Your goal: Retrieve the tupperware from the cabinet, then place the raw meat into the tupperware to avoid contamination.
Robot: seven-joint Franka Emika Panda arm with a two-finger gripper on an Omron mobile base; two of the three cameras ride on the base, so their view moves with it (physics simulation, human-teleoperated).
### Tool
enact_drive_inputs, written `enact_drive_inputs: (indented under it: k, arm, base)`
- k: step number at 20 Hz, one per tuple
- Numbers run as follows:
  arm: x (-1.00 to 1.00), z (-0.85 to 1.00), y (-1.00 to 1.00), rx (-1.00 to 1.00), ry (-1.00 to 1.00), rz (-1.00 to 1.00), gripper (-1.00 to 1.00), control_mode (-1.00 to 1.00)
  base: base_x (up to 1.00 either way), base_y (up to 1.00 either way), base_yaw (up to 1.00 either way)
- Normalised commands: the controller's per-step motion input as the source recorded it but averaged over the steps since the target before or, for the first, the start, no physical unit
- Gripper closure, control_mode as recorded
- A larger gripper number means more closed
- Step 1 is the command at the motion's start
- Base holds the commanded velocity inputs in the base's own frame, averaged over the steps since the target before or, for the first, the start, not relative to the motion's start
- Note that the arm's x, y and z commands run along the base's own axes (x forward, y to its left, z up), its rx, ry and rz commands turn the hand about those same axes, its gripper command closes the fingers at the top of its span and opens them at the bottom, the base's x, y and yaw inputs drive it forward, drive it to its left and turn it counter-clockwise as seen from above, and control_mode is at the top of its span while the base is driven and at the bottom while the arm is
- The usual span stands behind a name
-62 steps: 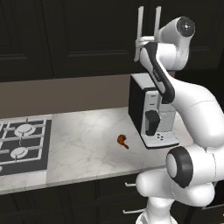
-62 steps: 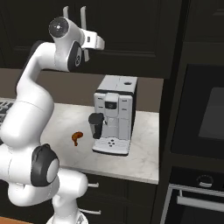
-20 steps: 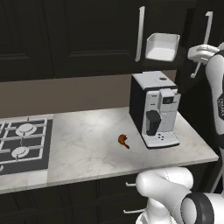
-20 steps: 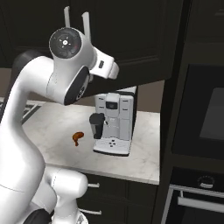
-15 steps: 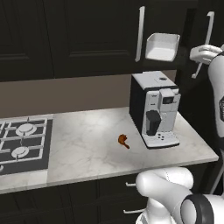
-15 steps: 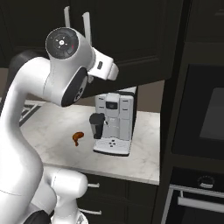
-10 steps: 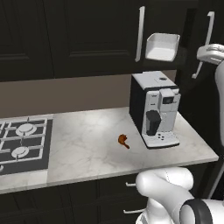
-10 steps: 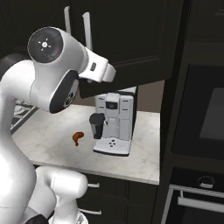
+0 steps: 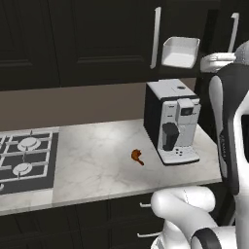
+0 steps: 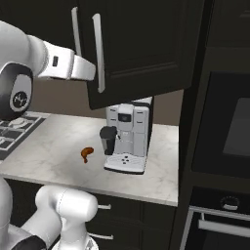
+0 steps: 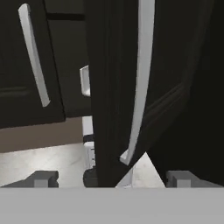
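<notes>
Your tool [image 11: 111, 178] is wide open at the cabinet [image 11: 118, 87] door's edge; the tupperware [image 9: 180, 52] sits on the shelf behind that door, further left.

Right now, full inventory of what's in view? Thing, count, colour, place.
tupperware: 1, white, on the shelf of the opened cabinet, above the coffee machine
raw meat: 1, reddish-brown, on the counter left of the coffee machine
cabinet: 1, black-brown, on the wall, one door swung open
bar handles: 2, silver, vertical on the cabinet doors
coffee machine: 1, white and black, right end of the counter
counter: 1, pale marble
hob: 1, dark with white grates, counter's left end
oven: 1, black, tall unit at right
end effector: 1, dark tips, open, by the open door's handle
</notes>
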Motion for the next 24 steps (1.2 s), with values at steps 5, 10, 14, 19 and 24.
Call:
enact_drive_inputs:
  k: [5, 10, 14, 19, 24]
  arm:
    - [-0.14, 0.09, 0.64, -0.33, 0.17, -0.03, -1.0, -1.0]
    - [-0.01, 0.03, 0.43, -0.31, 0.24, -0.1, -1.0, -1.0]
    - [0.28, 0.03, 0.31, -0.34, 0.25, -0.09, -1.0, -1.0]
    - [0.83, -0.23, 0.08, -0.38, 0.19, 0.0, -1.0, -1.0]
    - [0.78, -0.27, -0.04, -0.37, 0.26, 0.02, -1.0, -1.0]
  base:
    - [0.0, 0.0, 0.0]
    - [0.0, 0.0, 0.0]
    - [0.0, 0.0, 0.0]
    - [0.0, 0.0, 0.0]
    - [0.0, 0.0, 0.0]
